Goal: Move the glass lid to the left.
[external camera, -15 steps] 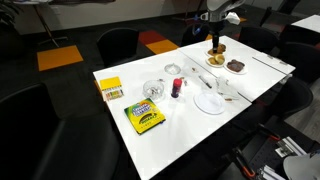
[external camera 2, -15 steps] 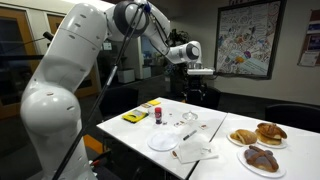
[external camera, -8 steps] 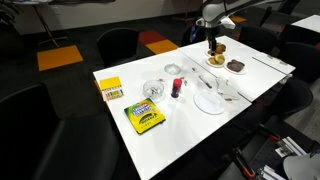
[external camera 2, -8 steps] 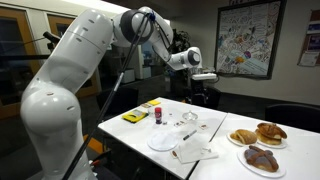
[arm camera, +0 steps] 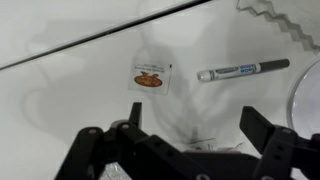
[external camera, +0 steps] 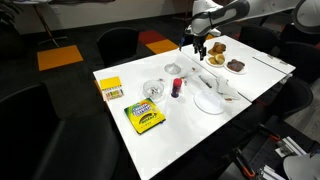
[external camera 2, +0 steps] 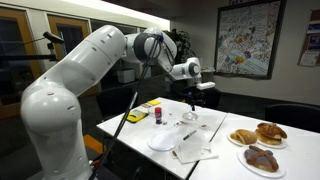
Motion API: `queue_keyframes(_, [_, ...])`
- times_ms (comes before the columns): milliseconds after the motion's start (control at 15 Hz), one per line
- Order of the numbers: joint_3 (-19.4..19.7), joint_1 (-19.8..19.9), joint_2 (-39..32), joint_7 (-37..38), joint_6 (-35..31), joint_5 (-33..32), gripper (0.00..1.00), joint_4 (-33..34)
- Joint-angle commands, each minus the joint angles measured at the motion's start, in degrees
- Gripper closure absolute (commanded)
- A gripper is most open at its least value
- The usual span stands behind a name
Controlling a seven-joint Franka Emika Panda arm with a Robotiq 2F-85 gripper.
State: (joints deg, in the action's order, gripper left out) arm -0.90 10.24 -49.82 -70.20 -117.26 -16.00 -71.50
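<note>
Since the last frame the arm's come down lower, so now we've got the gripper [external camera: 200, 46] hanging over the far end of the table [external camera: 190, 128]. Wrist view shows its fingers [arm camera: 92, 142] spread wide with nothing between them, above a sauce packet [arm camera: 150, 78] and a marker [arm camera: 241, 70]. The glass lid [external camera: 153, 90] sits on the table close to the gripper, just beside the glass bowl and near 1 red bottle [external camera: 177, 87].

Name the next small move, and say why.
Probably ease the open gripper over and down toward the glass lid: it already hangs close to the lid, but the wrist view shows a marker and a packet below, not the lid.
</note>
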Motion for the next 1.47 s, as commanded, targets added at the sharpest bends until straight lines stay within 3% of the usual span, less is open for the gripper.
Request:
queue_keyframes(0, [0.27,-0.62,-1.27,-0.76,0.07,1.89,0.0,1.51])
queue_keyframes(1400, [0.5,-0.9,-1.89,-0.67,0.17,2.13,0.0,2.25])
